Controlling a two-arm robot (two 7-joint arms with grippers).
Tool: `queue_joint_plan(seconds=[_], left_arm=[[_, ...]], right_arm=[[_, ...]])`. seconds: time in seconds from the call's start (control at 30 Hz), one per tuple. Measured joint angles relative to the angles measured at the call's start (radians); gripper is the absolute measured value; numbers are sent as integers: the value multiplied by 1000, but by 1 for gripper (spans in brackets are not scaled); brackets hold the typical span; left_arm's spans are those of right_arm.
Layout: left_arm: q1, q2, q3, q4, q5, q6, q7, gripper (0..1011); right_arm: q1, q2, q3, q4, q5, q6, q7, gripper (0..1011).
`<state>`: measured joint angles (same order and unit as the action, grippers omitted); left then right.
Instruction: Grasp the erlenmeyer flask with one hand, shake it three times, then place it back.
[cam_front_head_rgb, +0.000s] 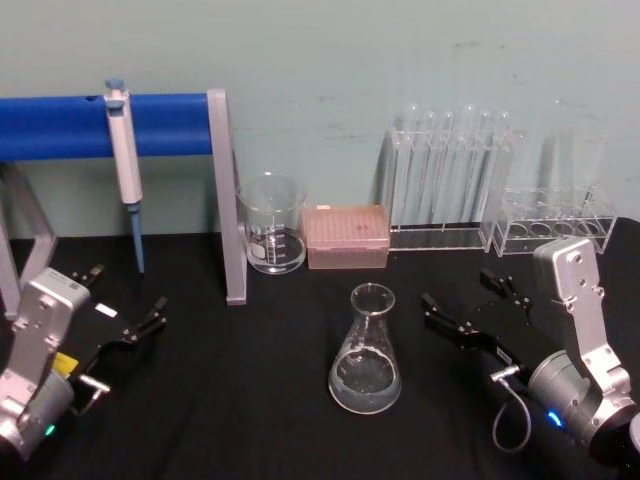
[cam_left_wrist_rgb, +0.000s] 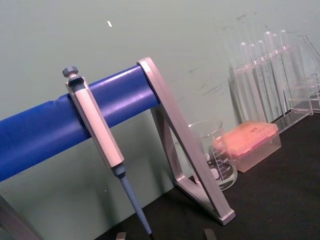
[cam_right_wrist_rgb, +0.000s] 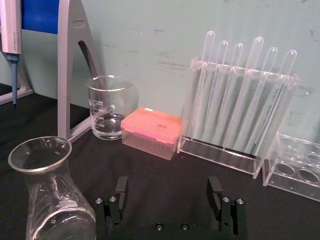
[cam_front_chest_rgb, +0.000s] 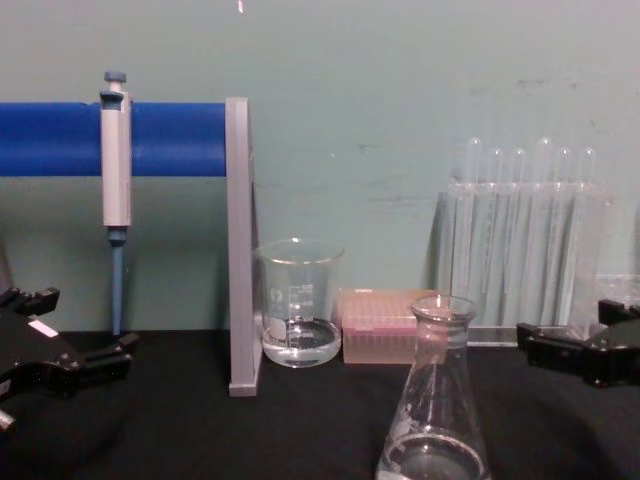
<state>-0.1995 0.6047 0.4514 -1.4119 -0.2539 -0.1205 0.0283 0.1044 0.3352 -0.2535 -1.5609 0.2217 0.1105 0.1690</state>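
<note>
One clear conical erlenmeyer flask (cam_front_head_rgb: 366, 352) upright beside right gripper (cam_front_head_rgb: 470, 312), jaws apart.

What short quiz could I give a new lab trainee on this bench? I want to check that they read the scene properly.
1. True or false: the right pincer is closed around the flask.
2. Which item stands between the beaker and the rack of test tubes? A) pipette B) pink tip box C) flask
3. Fill in: the pipette hangs on the ____ bar.

Key:
1. False. It is open, beside the flask and apart from it; the left pincer is open too, far off at the left.
2. B, the pink tip box.
3. Blue.
</note>
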Motion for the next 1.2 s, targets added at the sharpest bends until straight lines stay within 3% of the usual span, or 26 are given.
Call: queue_joint_plan(seconds=[1.2], left_arm=[[0,0,0,0,0,0,0,1001]], right_arm=[[0,0,0,0,0,0,0,1000]])
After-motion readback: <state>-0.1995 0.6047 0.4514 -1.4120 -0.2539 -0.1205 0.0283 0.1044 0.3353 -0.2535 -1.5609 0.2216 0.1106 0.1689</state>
